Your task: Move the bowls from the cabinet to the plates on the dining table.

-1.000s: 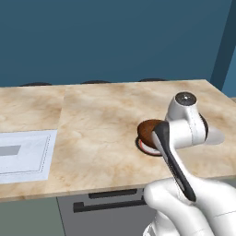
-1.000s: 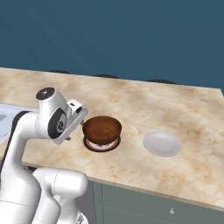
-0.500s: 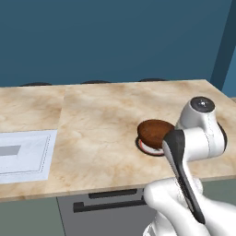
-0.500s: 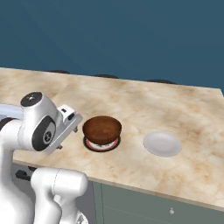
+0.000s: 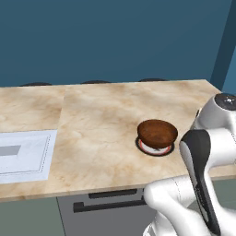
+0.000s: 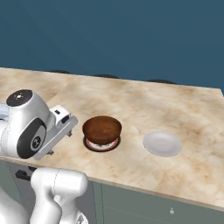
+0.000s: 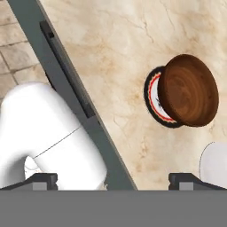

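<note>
- Left base view: we see the brown bowl (image 5: 157, 132) sitting on a plate (image 5: 155, 148) on the dining table (image 5: 97, 138), with nothing gripping it.
- Right base view: our gripper (image 6: 61, 127) hangs just left of that bowl, clear of it. A plain pale plate (image 6: 162, 144) lies bare to the right.
- Hand view: our fingertips (image 7: 44, 179) stand wide apart, holding nothing. We judge one bowl delivered; we should lift clear without nudging it, then head to the cabinet for the olive bowl.
</note>
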